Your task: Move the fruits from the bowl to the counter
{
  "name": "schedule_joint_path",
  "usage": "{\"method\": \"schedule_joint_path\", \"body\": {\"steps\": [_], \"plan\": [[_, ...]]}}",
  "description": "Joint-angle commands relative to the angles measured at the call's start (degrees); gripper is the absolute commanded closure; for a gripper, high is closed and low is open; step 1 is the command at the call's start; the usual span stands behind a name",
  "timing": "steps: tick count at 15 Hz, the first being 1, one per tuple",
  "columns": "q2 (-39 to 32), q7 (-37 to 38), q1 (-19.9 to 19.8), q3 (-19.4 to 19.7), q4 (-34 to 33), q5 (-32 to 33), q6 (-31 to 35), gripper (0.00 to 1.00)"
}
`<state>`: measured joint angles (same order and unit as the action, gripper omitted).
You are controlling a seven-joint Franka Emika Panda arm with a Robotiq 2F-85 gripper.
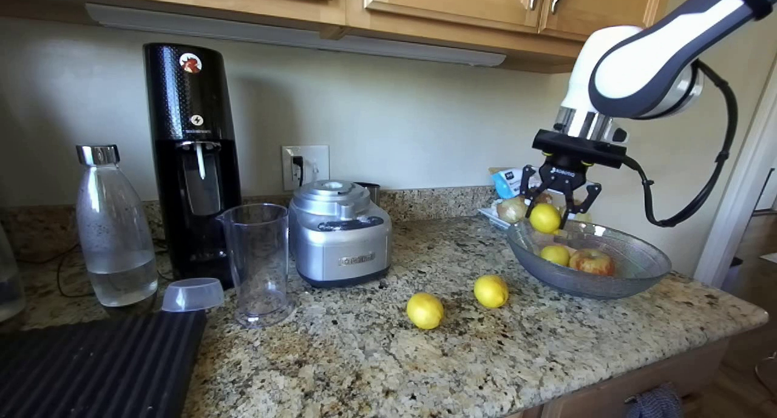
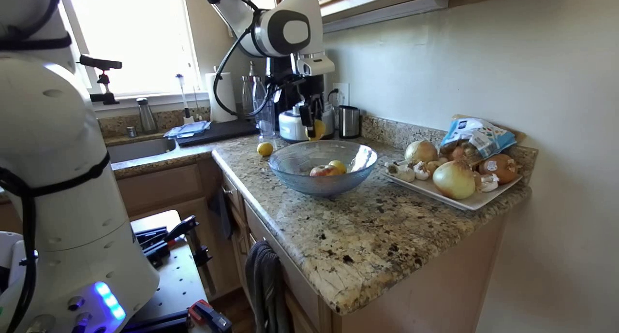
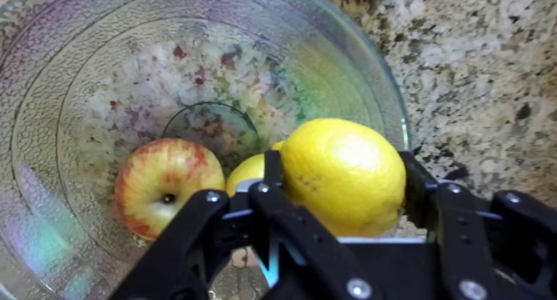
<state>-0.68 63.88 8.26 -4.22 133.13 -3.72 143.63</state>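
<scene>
Fruits — some in the bowl, some out on the counter. In the grip: the held lemon, clamped by the gripper with a pad against either side, up by the rim on the side toward the food processor. Full clearance of the glass hard to judge. Lower down, inside the bowl: an apple and at least one more lemon, partly hidden behind a finger in the wrist view, so no sure count. Out on the counter: two loose lemons, apart from each other.

Judging by this, probably the carry out, with more to fetch afterwards. Best to raise the held lemon a touch first, to avoid knocking the rim and shoving the bowl. Then swing sideways at an even pace toward the two loose lemons, without touching either, and short of the food processor. Lower until resting on the counter before letting go; part the jaws slowly and evenly — likely to roll, being round and smooth, if dropped from any height. Finally, back off straight up, without brushing the lemon.
</scene>
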Motion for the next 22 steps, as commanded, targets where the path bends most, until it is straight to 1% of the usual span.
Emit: {"method": "schedule_joint_path", "body": {"steps": [1,4,7,11,14,18,22], "plan": [[5.44,-1.81,0.8,-2.92,1.28,0.53,-0.24,0.6],[4.53,-4.32,2.35,-6.4,-1.31,0.06,-0.75,0.6],[1.59,-7.23,4.27,-9.4,-3.74,1.23,0.77,0.6],[-4.37,-10.84,6.58,-11.51,-7.42,4.22,2.04,0.6],[-10.87,-12.97,8.41,-11.21,-10.86,6.75,3.26,0.6],[-19.24,-14.81,11.28,-9.11,-16.27,10.21,3.67,0.6],[-25.43,-17.16,13.88,-6.84,-21.28,10.46,2.73,0.6]]}}
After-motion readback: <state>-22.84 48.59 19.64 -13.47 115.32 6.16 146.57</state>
